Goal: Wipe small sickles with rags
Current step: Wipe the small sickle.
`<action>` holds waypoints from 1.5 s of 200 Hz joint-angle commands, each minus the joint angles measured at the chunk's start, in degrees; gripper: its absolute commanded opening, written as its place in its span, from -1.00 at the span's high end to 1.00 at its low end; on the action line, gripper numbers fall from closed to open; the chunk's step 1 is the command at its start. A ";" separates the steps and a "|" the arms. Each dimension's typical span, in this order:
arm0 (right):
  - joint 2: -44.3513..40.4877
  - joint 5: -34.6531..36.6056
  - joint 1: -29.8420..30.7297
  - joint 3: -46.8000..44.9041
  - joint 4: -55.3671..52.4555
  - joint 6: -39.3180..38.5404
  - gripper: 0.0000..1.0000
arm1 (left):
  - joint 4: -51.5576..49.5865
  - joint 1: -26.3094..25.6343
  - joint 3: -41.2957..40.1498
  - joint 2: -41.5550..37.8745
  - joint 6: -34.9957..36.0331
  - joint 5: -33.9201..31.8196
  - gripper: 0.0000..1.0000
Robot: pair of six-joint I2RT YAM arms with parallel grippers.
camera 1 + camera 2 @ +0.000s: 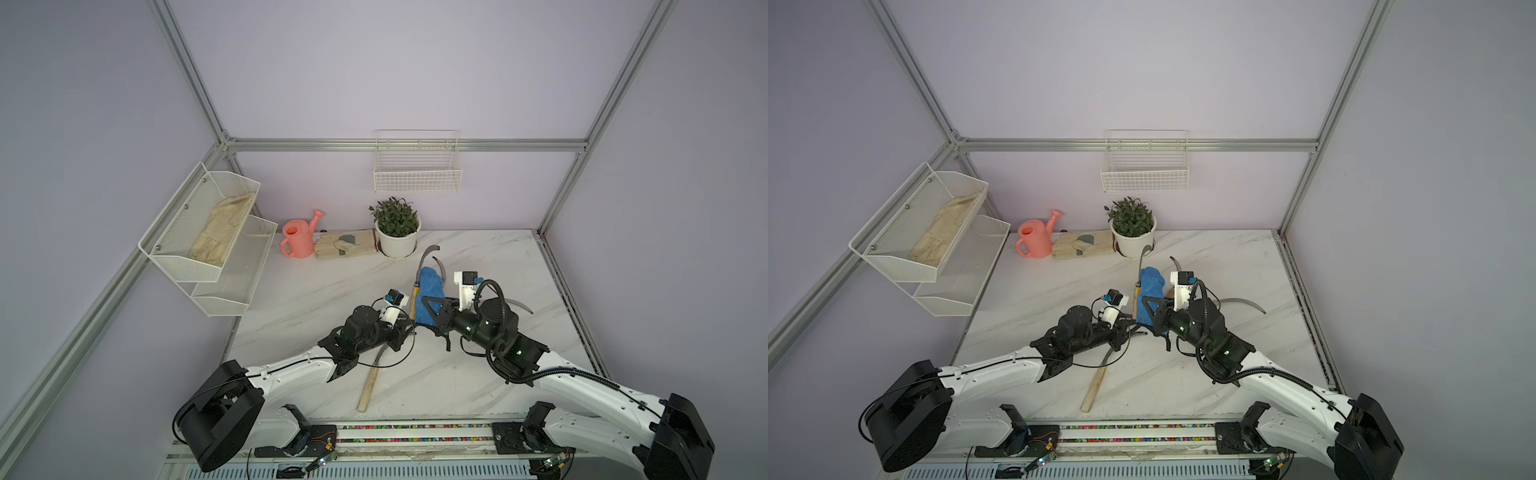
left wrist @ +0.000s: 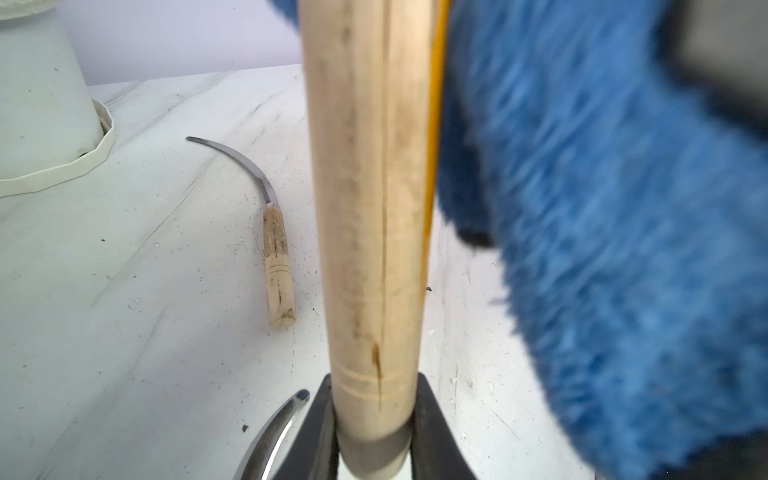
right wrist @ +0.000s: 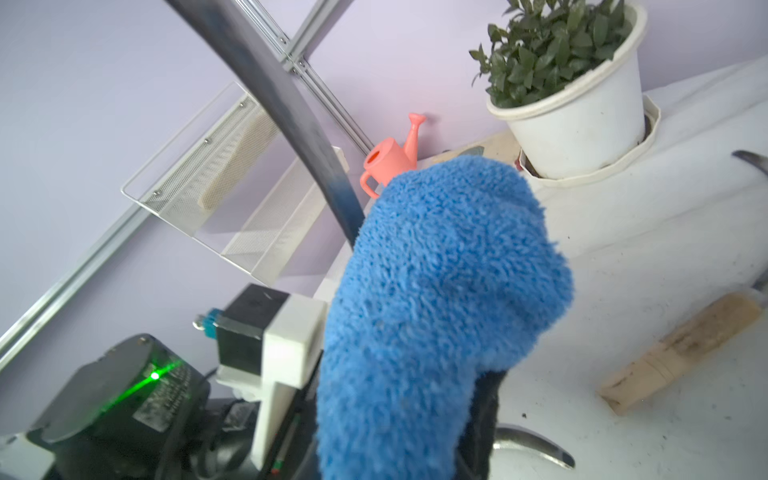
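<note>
1. The white marble-pattern table (image 1: 498, 374) carries loose items. A two-tier mesh shelf (image 1: 183, 224) is fixed to the left wall, with a beige glove (image 1: 220, 232) lying in its upper tier. A wire basket (image 1: 417, 174) hangs on the back wall.

2. Along the table's rear edge stand a potted plant (image 1: 397, 232) and a pink watering can (image 1: 297, 241). A second beige glove (image 1: 345, 245) lies flat between them.

3. The blue rag (image 1: 428, 282) stands upright above the table centre. The right gripper (image 1: 432, 309) is pinched on its lower end. In the right wrist view the cloth hides the fingers.

4. The held sickle (image 1: 414, 299) is upright just beside the rag, on the left arm's side. Its blade points up and its tip hooks toward the right arm's side. The left gripper (image 2: 374, 415) is clamped on the butt of the wooden handle, with both fingers (image 2: 316, 428) bearing on the wood. Whether the cloth touches the metal cannot be told.

5. Three more sickles lie flat on the table.
- The front sickle (image 1: 369, 388) points its handle at the near edge, and its blade runs under the left arm.
- The rear sickle (image 2: 278, 270) lies near the plant's saucer.
- The side sickle (image 1: 1246, 301) shows only its blade, beside the right arm.
</note>
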 commanded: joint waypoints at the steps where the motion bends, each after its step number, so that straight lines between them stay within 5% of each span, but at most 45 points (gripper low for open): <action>1: -0.44 1.92 0.44 2.05 -1.67 -1.79 1.00 | 0.76 -0.83 2.16 -0.50 2.17 -0.47 1.00; 119: 6.92 2.06 4.91 -12.68 10.80 4.53 1.00 | 2.77 -0.75 -0.32 -3.80 -0.05 -1.42 1.00; 232: 4.05 4.85 4.52 5.81 -1.21 -2.95 1.00 | 1.98 -0.74 0.72 -2.41 1.63 -0.83 1.00; 300: 2.68 10.63 3.65 7.68 -4.78 -5.39 1.00 | 2.05 -0.73 0.67 -2.55 1.47 -0.40 1.00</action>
